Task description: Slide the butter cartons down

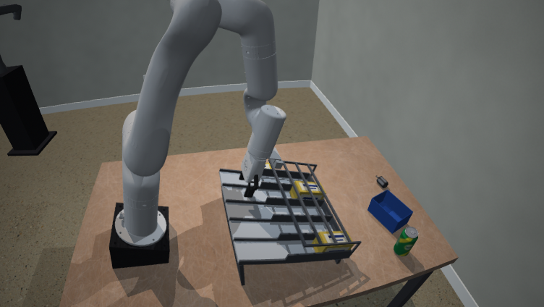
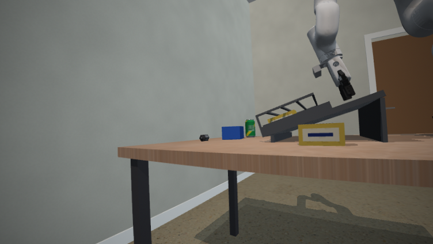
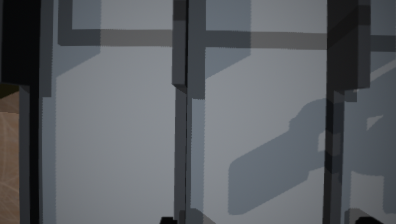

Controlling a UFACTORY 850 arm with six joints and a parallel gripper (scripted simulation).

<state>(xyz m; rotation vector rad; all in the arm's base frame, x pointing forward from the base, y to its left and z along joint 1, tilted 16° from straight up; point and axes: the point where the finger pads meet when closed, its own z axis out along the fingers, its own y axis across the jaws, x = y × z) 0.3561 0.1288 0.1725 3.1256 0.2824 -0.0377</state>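
Grey walls, speckled brown floor, and a wooden worktop [image 1: 160, 182] with dark legs in the corner of the room. The landmark is the sloped shelf [image 1: 244, 263], a dark frame with five lanes and a grid of bars over its low end.

From the top view, the tool [image 1: 251, 187] sits over the high end of the shelf, above the second lane from the far side, fingers spread wide with nothing between them. One butter carton [image 1: 307, 189] lies under the bars near the low end of a lane on the far half, and another carton [image 1: 332, 240] sits at the bottom stop of the nearest lane. A bit of yellow peeks out behind the wrist at the shelf's far edge, which looks like the third one.

The exterior view settles that: the third butter carton [image 2: 321, 134] is standing on the worktop just beside the shelf, not in any lane. It also shows the tool [image 2: 346, 89] hanging just above the raised end of the shelf, tilted, though I can't tell if it touches.

The wrist view is only lane floor, two divider rails [image 3: 187, 125], the shelf's outer edge and a sliver of worktop, plus a shadow of the tool on the right lane. No carton shows there.

Beyond the shelf's low end: a blue bin [image 1: 390, 211], a green can [image 1: 405, 240] and a small black object [image 1: 381, 181].
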